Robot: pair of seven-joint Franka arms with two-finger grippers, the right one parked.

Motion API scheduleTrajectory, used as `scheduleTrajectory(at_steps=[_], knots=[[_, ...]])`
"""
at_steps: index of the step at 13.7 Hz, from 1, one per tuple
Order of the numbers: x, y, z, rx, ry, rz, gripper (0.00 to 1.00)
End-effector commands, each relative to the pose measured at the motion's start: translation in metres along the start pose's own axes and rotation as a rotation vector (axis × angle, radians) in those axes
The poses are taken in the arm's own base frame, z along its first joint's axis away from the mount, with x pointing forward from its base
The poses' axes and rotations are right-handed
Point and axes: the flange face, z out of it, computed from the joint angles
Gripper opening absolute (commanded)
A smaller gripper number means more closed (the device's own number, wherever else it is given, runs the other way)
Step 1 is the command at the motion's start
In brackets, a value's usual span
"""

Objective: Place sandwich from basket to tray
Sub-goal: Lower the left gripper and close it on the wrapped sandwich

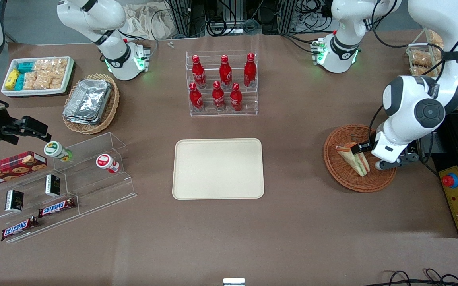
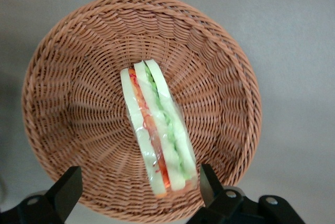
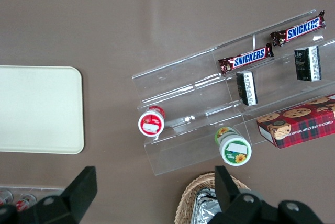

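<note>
The sandwich, a clear-wrapped white wedge with red, orange and green stripes, lies in the round reddish-brown wicker basket toward the working arm's end of the table. My left gripper hangs above the basket, open. Its fingers are still well above the sandwich. Neither finger stands close beside the wrap. The cream-beige tray lies flat mid-table with nothing on it.
An acrylic rack of red bottles stands farther from the front camera than the tray. A control box with a red button lies beside the basket. Acrylic shelves with snack bars, a foil-container basket and a snack box lie toward the parked arm's end.
</note>
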Motion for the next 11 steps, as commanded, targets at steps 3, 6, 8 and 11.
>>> scheduleTrajectory(at_steps=[3, 6, 8, 11], knots=[[0.003, 0.004, 0.034, -0.021, 0.002, -0.126, 1.0], [0.002, 0.004, 0.052, -0.026, -0.002, -0.146, 1.0], [0.002, 0.004, 0.062, -0.031, -0.005, -0.155, 1.0], [0.002, 0.004, 0.073, -0.036, -0.008, -0.16, 0.94]])
